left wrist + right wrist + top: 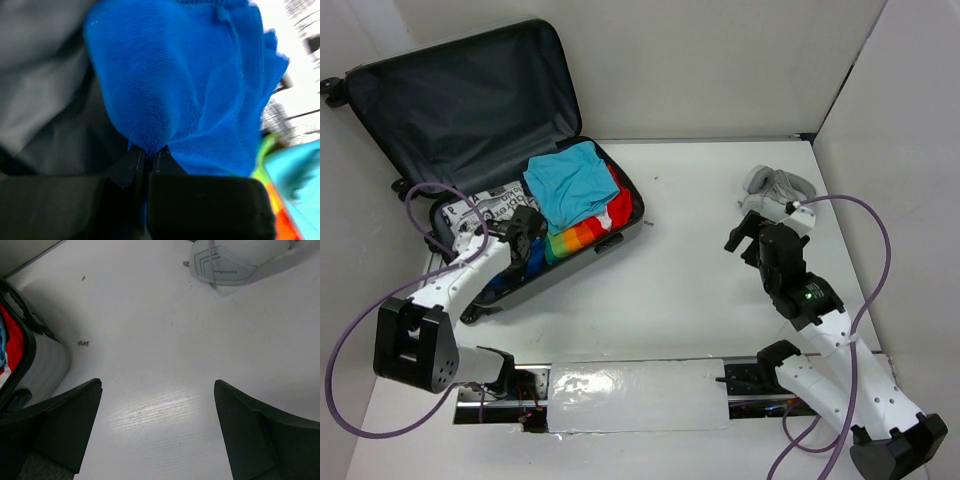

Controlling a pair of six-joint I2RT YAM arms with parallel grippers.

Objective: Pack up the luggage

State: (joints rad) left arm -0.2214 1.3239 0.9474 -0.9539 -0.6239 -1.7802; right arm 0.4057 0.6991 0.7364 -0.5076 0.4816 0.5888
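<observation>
The luggage is lying open at the tabletop's far-left corner, its lid leaning back so the tray is reachable. The left gripper is pinching a blue cloth over the tray's near end, apparently for packing. The right gripper is hovering wide-jawed near a grey item, likely next.

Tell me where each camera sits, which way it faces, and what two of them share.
Top: fixed above and behind the arms, looking down on the table, the open luggage and a grey item; both arms show.
Left wrist: on the left arm, facing into the luggage; the left hand shows, shut on a blue cloth.
Right wrist: on the right arm, facing down at the table; the right hand shows, open.
Shared: top and right wrist both catch the grey item and the luggage's side.
</observation>
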